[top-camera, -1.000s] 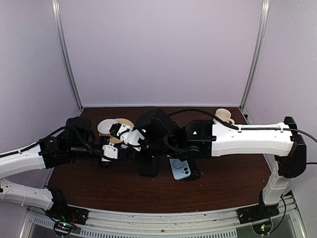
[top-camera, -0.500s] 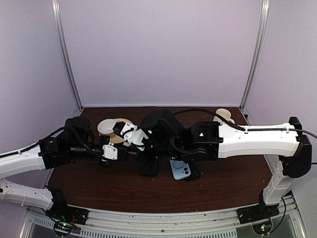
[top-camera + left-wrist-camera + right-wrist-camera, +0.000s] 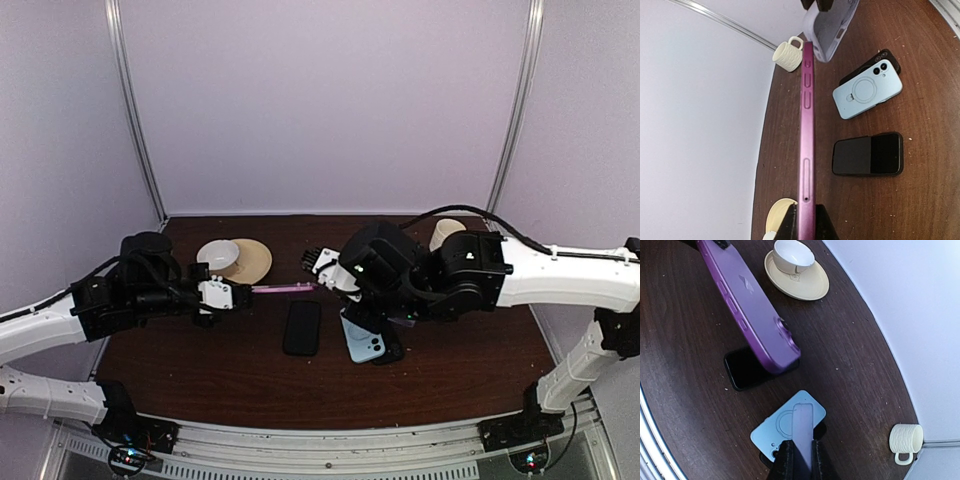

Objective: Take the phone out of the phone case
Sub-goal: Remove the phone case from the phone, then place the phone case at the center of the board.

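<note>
The slim purple phone (image 3: 806,125) hangs edge-on in the air over the far end of the flat black slab phone (image 3: 302,326), pinched at one short end by the left gripper (image 3: 806,222). The right gripper (image 3: 799,460) is clamped on the pale lilac soft case (image 3: 832,25), just beside the purple phone's free end. With so narrow a grip, the phone could pivot or slip and drop onto the black phone. The case lip might also snag its corner.
</note>
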{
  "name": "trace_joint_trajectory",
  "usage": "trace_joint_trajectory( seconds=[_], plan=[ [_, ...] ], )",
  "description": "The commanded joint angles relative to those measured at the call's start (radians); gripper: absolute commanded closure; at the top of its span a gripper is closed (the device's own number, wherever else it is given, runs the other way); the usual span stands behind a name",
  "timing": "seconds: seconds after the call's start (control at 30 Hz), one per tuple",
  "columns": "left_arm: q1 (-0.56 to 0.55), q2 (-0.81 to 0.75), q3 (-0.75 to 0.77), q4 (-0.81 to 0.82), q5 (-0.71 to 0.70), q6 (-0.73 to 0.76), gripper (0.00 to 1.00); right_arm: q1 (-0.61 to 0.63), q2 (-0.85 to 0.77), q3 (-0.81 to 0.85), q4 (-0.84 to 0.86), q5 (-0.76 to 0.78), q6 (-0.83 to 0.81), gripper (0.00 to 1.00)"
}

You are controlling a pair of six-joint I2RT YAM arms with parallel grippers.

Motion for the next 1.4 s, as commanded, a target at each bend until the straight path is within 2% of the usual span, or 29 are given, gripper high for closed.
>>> trace_joint_trajectory(
  seconds=[0.0, 0.4, 0.77, 0.93, 1.13, 1.23, 1.37],
  plan=[
    [0.008, -0.023, 0.02, 0.125, -0.023, -0.013, 1.0, -0.041, -0.101, -0.025, -0.059, 0.078, 0.03, 0.97],
    [0.009, -0.023, 0.022, 0.125, -0.018, -0.014, 1.0, -0.173, -0.211, -0.127, -0.032, 0.076, 0.076, 0.97],
    [0.01, -0.025, 0.035, 0.118, 0.007, -0.027, 1.0, -0.465, -0.226, -0.307, 0.073, -0.051, 0.105, 0.97],
    [0.01, -0.02, 0.037, 0.113, 0.011, -0.029, 1.0, -0.615, -0.198, -0.331, 0.139, -0.22, 0.111, 0.95],
    [0.01, -0.019, 0.038, 0.11, 0.011, -0.031, 1.0, -0.806, -0.099, -0.342, 0.222, -0.577, 0.176, 0.95],
    [0.011, -0.015, 0.039, 0.11, 0.006, -0.033, 1.0, -0.869, -0.04, -0.331, 0.247, -0.717, 0.211, 0.93],
    [0.011, -0.008, 0.039, 0.11, 0.002, -0.034, 1.0, -0.923, 0.01, -0.339, 0.294, -0.82, 0.254, 0.87]
  ],
)
